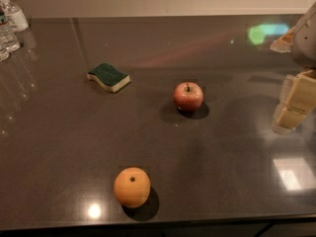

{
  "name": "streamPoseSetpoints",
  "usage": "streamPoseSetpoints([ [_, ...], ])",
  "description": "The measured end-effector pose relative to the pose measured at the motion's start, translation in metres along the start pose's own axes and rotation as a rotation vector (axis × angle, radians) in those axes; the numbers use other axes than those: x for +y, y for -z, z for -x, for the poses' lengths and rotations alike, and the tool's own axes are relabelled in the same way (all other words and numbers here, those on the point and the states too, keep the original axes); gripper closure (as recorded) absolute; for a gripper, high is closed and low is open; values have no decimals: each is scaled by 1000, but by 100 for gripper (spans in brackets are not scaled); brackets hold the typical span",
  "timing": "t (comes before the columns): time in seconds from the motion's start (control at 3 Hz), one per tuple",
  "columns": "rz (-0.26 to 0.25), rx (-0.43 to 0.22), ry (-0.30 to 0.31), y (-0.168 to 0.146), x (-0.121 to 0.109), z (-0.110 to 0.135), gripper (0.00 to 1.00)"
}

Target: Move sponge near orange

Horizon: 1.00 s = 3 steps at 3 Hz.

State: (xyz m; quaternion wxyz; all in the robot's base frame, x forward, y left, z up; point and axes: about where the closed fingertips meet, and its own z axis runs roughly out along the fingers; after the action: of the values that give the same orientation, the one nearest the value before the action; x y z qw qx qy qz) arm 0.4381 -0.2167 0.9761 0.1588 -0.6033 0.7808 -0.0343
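Sponge (108, 77) is sitting flat on the dark speckled countertop (64, 147), up in the far-left part of it. It's a small wavy-edged rectangle, with a dark green scouring layer on top and pale yellow foam underneath. The foam shows along the near side and the right end. It's angled a bit, so its long side runs from upper left to lower right. Nothing is touching it.

The orange (132, 187) is well apart from it, down near the front edge of the counter and slightly to the right of the sponge. It's round with a matte skin and a little dark stem dot facing up, and it throws a shadow to its right. A red apple (188, 96) with its stem up stands mid-counter, right of the sponge and further back than the orange.

The gripper (292, 107) hangs in at the far right edge, above the counter and well away from all three items. It's chunky pale-yellow blocks under a grey arm piece, and it's holding nothing. It's cut off by the frame, but it's spread wide open.

Some clear water bottles (9, 23) stand in the back-left corner.
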Motion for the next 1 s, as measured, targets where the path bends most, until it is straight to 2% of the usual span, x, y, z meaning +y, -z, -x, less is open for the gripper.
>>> streamPoseSetpoints([
  [0.67,7,-24,5,-1,-6,7,0],
  [1.0,-4,-45,23,-10,-24,23,0],
])
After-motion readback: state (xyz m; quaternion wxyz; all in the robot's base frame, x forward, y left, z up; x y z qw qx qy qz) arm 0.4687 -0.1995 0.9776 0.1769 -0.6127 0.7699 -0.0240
